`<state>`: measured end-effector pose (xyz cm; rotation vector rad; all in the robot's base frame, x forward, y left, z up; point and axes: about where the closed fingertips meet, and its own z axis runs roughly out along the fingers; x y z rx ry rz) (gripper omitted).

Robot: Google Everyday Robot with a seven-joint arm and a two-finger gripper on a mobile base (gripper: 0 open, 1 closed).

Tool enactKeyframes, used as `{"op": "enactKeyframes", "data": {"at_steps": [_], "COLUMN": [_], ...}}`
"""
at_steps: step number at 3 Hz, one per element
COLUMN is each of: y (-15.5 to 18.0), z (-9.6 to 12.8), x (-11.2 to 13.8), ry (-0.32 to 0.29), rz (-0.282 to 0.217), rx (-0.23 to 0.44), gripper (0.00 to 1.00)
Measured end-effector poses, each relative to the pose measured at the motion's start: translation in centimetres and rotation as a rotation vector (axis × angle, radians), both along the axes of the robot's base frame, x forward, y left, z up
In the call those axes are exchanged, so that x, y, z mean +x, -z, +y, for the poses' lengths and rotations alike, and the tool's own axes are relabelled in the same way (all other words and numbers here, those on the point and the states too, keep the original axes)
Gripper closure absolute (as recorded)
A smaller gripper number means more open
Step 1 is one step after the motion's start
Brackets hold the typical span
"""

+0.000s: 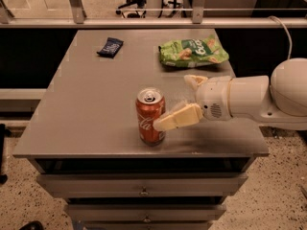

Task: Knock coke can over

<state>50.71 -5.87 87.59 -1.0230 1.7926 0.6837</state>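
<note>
The coke can (148,115), red with white script and a silver top, stands upright near the table's front edge. My gripper (171,102) comes in from the right on a white arm (249,97), just right of the can. It is open and empty. The near finger (178,118) reaches the can's right side at mid height and looks to be touching it. The far finger (194,81) is behind, apart from the can.
A green crisp bag (193,51) lies at the back right of the grey table (86,109). A small dark blue wrapper (110,47) lies at the back left. Drawers sit under the table front. A railing runs behind.
</note>
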Motion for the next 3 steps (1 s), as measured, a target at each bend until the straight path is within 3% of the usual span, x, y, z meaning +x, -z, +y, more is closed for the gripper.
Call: {"op": "enactKeyframes", "data": {"at_steps": [2, 3], "y": [-0.2, -0.1], "z": [3.7, 6.1], "x": [-0.7, 0.4], "ry": [-0.013, -0.022], "rz": [0.021, 0.022], "rx": [0.068, 0.087], "gripper": [0.0, 0.0]}}
